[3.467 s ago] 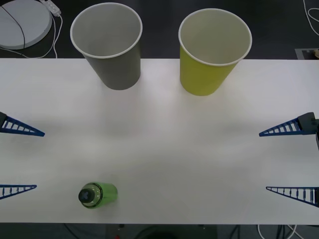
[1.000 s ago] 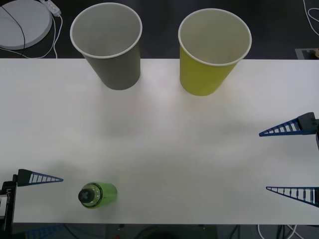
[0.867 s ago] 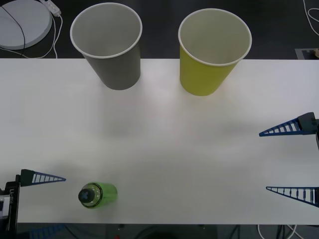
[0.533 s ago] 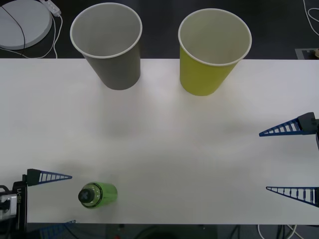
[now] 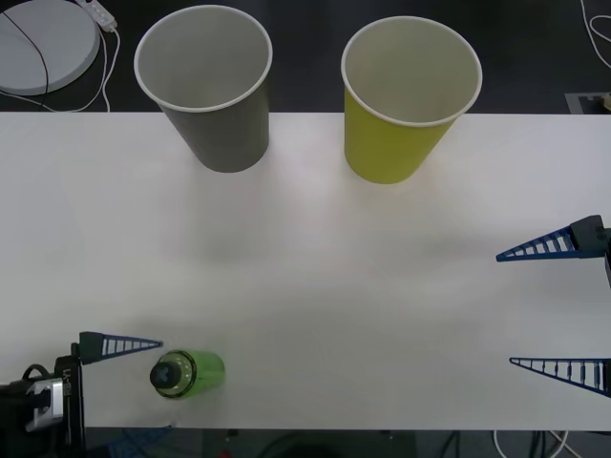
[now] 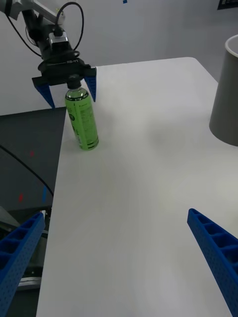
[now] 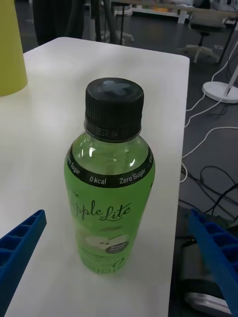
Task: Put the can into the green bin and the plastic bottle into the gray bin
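Observation:
The plastic bottle [image 5: 188, 372] [image 6: 83, 124] [image 7: 111, 198], green with a black cap, stands upright near the table's front left corner. My left gripper [image 5: 164, 386] [image 6: 73, 100] [image 7: 116, 213] is open, one finger on each side of the bottle below cap height, with gaps on both sides. The gray bin [image 5: 215, 95] [image 6: 227, 94] stands at the back left and the green bin [image 5: 406, 105] [image 7: 10, 44] at the back right, both upright. My right gripper [image 5: 506, 309] [image 6: 115, 214] hangs open at the table's right side. The can is out of view.
The white table [image 5: 315, 248] stretches bare between the bottle and the bins. The bottle is close to the table's front edge. A white round base [image 5: 43, 43] with a cable lies on the floor behind the table's left end.
My left gripper has come down from the left edge toward the front and slid right until its fingers flank the bottle. Bottle, bins and right arm have not moved.

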